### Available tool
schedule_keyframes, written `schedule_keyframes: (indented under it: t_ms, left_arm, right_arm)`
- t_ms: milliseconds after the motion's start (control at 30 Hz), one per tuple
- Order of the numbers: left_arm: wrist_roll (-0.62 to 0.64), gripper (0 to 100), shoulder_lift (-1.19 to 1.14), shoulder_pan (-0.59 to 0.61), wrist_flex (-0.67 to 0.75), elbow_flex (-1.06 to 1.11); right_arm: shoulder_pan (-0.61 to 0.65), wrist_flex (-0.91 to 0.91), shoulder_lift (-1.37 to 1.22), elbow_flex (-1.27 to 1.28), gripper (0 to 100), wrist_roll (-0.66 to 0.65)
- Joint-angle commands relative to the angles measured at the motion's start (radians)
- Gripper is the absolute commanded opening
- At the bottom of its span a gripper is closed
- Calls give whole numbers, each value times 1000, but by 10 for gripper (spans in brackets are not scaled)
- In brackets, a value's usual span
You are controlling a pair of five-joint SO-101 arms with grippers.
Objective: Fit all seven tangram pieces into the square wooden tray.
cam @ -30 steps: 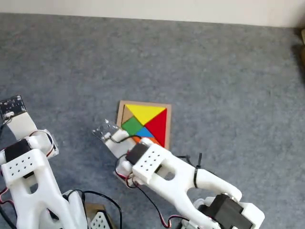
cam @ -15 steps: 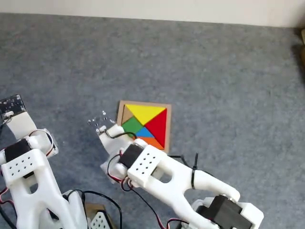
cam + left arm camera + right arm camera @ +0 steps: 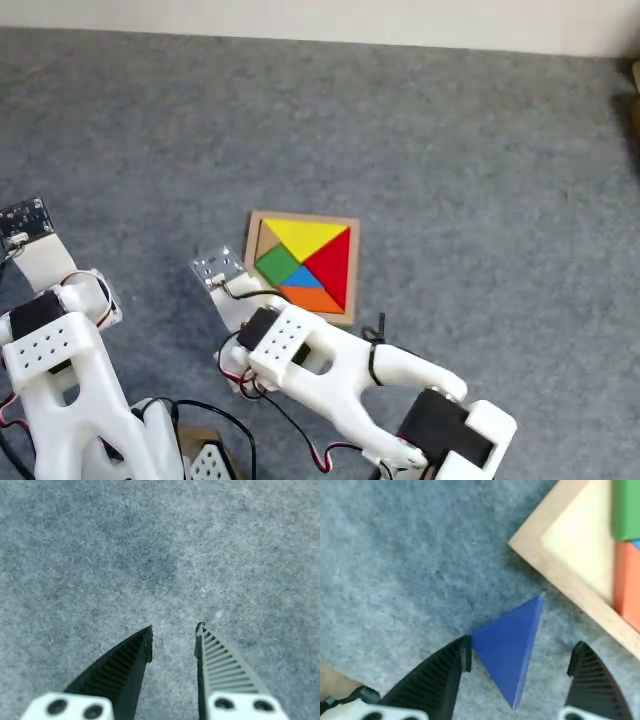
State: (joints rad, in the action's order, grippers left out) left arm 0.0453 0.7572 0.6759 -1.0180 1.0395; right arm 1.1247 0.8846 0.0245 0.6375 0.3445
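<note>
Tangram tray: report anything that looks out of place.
One piece is out: a blue triangle lies on the carpet just off the tray corner, between the open jaws of the right gripper. Inside that corner, bare tray floor shows beside the green piece and the orange piece.

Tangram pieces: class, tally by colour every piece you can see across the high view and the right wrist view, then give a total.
yellow piece: 1
red piece: 1
green piece: 1
orange piece: 1
tan piece: 1
blue pieces: 2, the paler one inside the tray, the darker triangle outside it
Total: 7
</note>
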Motion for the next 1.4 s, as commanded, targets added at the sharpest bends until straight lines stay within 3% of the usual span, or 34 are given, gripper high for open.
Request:
schedule_keyframes:
  t_ms: [0, 1100, 1367]
  left_arm:
    - [12, 151, 21, 15, 12, -38]
    - [12, 151, 21, 15, 12, -36]
    - [12, 151, 21, 13, 12, -38]
  right_arm:
    - [10, -12, 5, -19, 303, 15]
    - [64, -12, -81, -67, 303, 8]
    - [-1, -16, -77, -81, 303, 15]
